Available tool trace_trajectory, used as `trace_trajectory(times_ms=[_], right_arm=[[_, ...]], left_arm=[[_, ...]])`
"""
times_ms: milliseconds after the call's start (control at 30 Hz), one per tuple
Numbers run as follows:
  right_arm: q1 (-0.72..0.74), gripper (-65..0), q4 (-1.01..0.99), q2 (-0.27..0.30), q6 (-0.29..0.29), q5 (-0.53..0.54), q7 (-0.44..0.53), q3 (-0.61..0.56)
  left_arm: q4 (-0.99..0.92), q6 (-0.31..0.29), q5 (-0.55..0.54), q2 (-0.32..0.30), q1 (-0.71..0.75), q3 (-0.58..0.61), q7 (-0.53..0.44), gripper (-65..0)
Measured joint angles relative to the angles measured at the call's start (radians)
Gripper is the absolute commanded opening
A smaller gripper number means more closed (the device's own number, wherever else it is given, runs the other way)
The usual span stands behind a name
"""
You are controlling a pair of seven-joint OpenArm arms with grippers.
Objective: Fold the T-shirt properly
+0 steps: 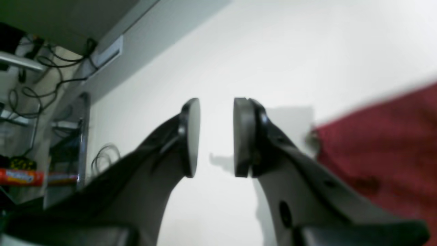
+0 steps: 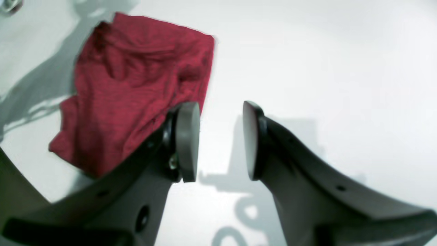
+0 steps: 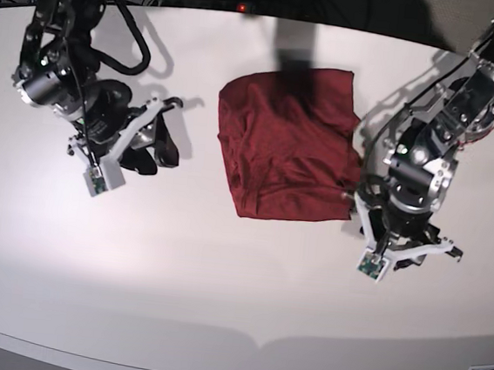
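T-shirt (image 3: 288, 143) folded on table (image 3: 221, 270), claws apart

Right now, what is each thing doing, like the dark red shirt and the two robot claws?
Dark red soft knit T-shirt: folded into a wrinkled, roughly square bundle, lying on the table, held by nothing.
Left gripper: open, nothing between its round pads, beside the shirt's edge.
Right gripper: open, empty, off to the side of the shirt.
White table: carrying the shirt near its middle.
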Motion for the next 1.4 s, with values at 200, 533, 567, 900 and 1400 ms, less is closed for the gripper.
trace_trajectory(times_ms=[200,533,567,900,1400], right_arm=[[-0.154,-43.4,0.185,-0.001,0.004,0.059,-0.235,0.119],[-0.515,-43.4,0.37,0.007,0.008,0.122,-0.303,0.322],[-0.553,-43.4,0.37,0.007,0.008,0.122,-0.313,0.336],[-0.874,-43.4,0.37,0.002,0.008,0.16,-0.318,0.372],[-0.938,-43.4,-0.014,0.063,0.0,0.156,-0.079,0.368]], left_arm=[[0.254,0.009,0.064,-0.198,0.196,0.002,0.079,-48.5],[0.437,0.108,0.33,-0.42,0.544,-0.002,0.197,-48.5],[0.436,0.123,0.359,-0.418,0.576,-0.001,0.223,-48.5],[0.437,0.212,0.607,-0.298,0.892,-0.165,0.315,-48.5],[-0.074,0.248,0.366,0.059,1.112,-0.564,-0.01,-48.5]])
